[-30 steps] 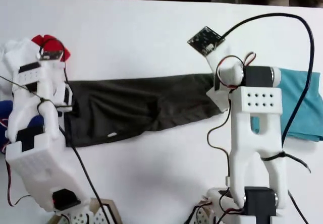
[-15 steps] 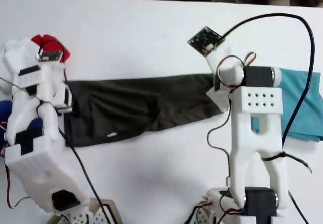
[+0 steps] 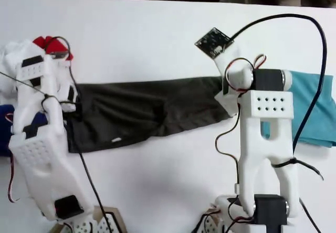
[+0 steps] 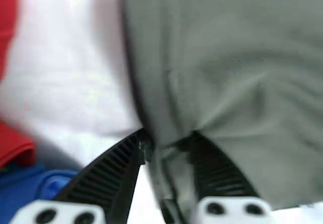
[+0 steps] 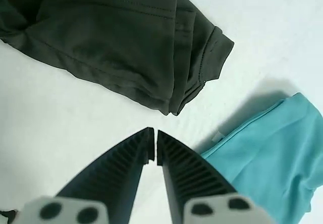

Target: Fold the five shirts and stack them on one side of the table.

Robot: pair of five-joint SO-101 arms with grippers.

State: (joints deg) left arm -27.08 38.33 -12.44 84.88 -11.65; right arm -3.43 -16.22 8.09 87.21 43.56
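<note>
Here, dark shirt (image 3: pixel 147 112) lying long side-to-side, left pincer (image 4: pixel 169 144) clamped on 1 end, right pincer (image 5: pixel 154 142) closed, empty.

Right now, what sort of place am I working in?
Probably a robotics lab bench: a white table, the left arm and right arm at its edge, a dark shirt and teal shirt laid out.

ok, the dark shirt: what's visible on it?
The dark shirt is dark grey-green cloth, folded into a long wrinkled band lying flat across the table. A small white mark shows on its near edge. The left jaws pinch one end. The stitched sleeve hem at the other lies free, apart from the shut right jaws and the teal shirt.
</note>
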